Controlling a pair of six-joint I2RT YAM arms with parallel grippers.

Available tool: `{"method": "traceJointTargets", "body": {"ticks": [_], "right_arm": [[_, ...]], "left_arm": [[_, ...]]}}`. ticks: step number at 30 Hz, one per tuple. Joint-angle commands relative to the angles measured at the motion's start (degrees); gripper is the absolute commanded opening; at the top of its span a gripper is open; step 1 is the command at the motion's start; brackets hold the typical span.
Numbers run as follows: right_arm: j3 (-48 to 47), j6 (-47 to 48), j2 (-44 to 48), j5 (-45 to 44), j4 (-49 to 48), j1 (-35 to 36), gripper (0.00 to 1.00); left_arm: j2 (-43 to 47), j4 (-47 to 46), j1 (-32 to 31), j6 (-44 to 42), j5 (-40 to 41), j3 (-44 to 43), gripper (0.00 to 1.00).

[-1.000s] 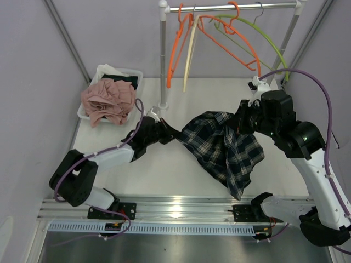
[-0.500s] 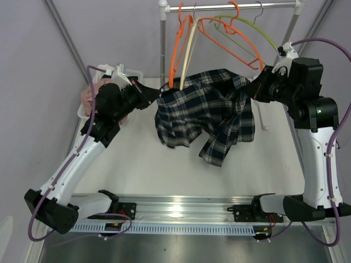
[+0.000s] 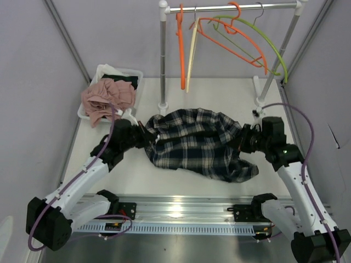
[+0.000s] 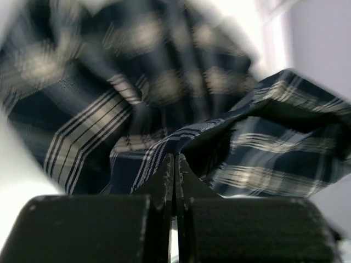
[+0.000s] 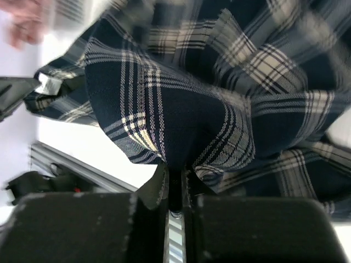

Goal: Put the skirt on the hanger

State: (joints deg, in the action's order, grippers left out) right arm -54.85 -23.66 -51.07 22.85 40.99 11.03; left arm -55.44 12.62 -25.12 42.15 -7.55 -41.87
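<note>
The checked skirt [image 3: 194, 143] lies spread out on the white counter [image 3: 164, 183], between the two arms. The left pincer [image 3: 145, 136] is squeezed tight on the skirt's left edge. The right pincer [image 3: 243, 143] is squeezed tight on its right edge. The hangers [image 3: 182, 55] hang on the rail [image 3: 230, 7] at the back, well apart from the skirt.

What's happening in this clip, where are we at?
Both arms are handling the plaid skirt. The left claw pinches one edge and the right claw pinches the opposite edge, with the fabric spread out low over the table between them. The hangers hang on the rail at the back, none of them in the skirt yet. A white bin with pink cloth sits at the rear left, untouched.
</note>
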Motion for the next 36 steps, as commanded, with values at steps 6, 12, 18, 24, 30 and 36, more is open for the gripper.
{"method": "traceJointTargets", "body": {"ticks": [6, 12, 18, 24, 30, 36], "right_arm": [[19.86, -5.87, 3.44, -4.74, -14.36, 1.28, 0.27], [19.52, -6.49, 2.29, -9.57, -14.02, 3.91, 0.65], [12.06, -7.63, 3.61, -23.01, -7.16, 12.25, 0.77], [6.26, -8.42, 4.57, -31.82, -3.9, 17.36, 0.78], [-3.32, -5.01, 2.03, -32.95, -3.11, 18.86, 0.78], [-20.09, 2.91, -6.66, -34.54, -1.09, 15.0, 0.78]], "left_arm": [[-3.79, -6.56, -2.47, 1.36, 2.1, 12.34, 0.0], [-4.85, -7.44, -3.44, 1.09, 2.54, 12.51, 0.0], [-3.1, -7.35, -4.4, 0.74, 2.1, 12.69, 0.0], [-1.16, -5.95, -4.85, -0.31, 2.19, 12.25, 0.0], [-0.2, -6.21, -5.02, -0.49, 1.23, 12.95, 0.0], [0.51, -5.86, -5.29, -1.02, 1.14, 13.3, 0.0]]}}
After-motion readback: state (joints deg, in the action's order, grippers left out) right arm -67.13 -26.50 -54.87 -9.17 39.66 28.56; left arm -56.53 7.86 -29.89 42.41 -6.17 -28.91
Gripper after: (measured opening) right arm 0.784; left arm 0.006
